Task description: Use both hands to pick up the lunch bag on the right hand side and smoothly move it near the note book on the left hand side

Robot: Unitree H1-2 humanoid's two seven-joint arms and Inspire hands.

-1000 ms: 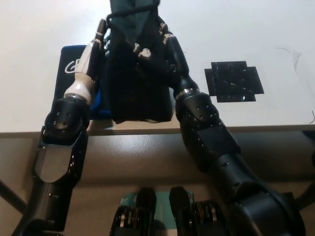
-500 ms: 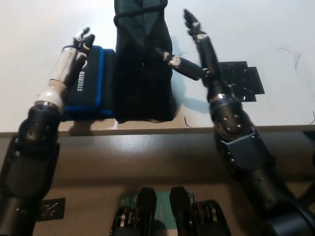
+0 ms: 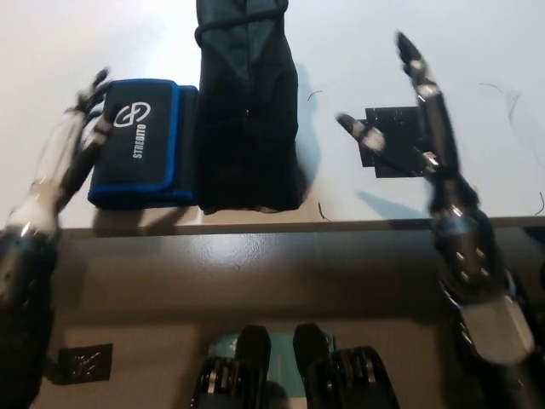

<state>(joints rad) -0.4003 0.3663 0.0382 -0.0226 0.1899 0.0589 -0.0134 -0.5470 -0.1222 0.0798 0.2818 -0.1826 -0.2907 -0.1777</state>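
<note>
You're looking down on a white table whose front edge crosses just below the middle of the view, with a darker floor below. The lunch bag stands near that edge, just left of centre, its long axis running 12 to 6 o'clock. It is a dark, soft fabric bag, pinched narrower at the top where a loop handle shows, and wider at the base. Its left side touches the note book, a black, blue-edged item with white lettering, so I'd judge the placement essentially made.

Your white left hand hovers at the note book's 9 o'clock side, fingers spread, grasping nothing; the bag lies at its 3 o'clock with the note book between. Your black right hand is raised over a black tape patch, fingers apart and empty; the bag sits at its 9 o'clock, well apart. Neither hand touches the bag. The left is somewhat nearer to it, though blocked.
</note>
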